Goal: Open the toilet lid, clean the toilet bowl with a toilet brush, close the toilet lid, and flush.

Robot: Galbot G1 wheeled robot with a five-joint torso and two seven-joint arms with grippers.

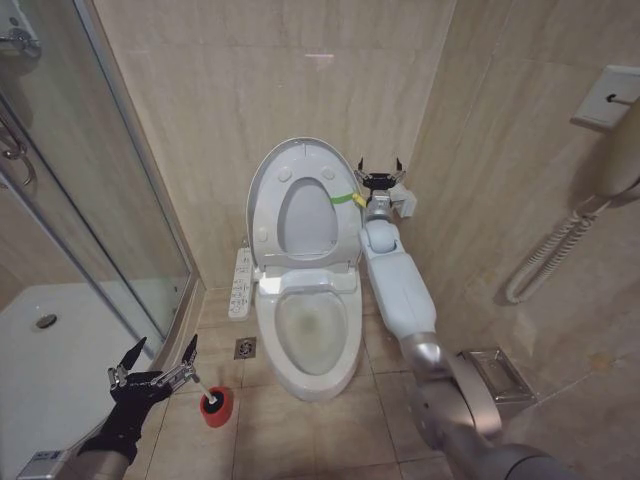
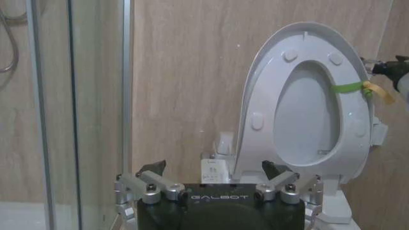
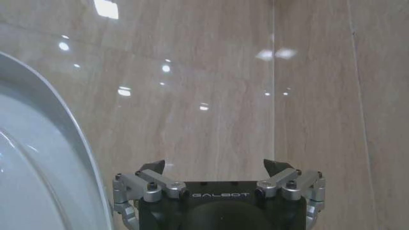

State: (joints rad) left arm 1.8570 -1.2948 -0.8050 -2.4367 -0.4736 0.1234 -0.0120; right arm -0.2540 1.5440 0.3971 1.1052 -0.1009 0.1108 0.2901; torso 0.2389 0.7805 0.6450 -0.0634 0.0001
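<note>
The toilet lid (image 1: 300, 165) (image 2: 307, 43) stands raised against the back wall, underside facing me, with a yellow-green strap (image 1: 345, 198) (image 2: 357, 87) on its right edge. Below it the toilet bowl (image 1: 312, 330) lies uncovered. My right gripper (image 1: 381, 168) (image 3: 214, 165) hangs open and holds nothing, just right of the lid's edge, above the strap; the lid's rim (image 3: 57, 143) is beside it. The toilet brush (image 1: 198, 384) stands in a red holder cup (image 1: 214, 406) on the floor, its bristle head hidden in the cup. My left gripper (image 1: 155, 365) (image 2: 214, 166) is open, low, just left of the handle's top.
A glass shower enclosure (image 1: 100, 210) with a white tray closes the left side. A white button panel (image 1: 241, 283) and a floor drain (image 1: 245, 348) lie left of the bowl. A wall-mounted unit with a hose (image 1: 575, 225) and a metal wall fitting (image 1: 495, 372) are at the right.
</note>
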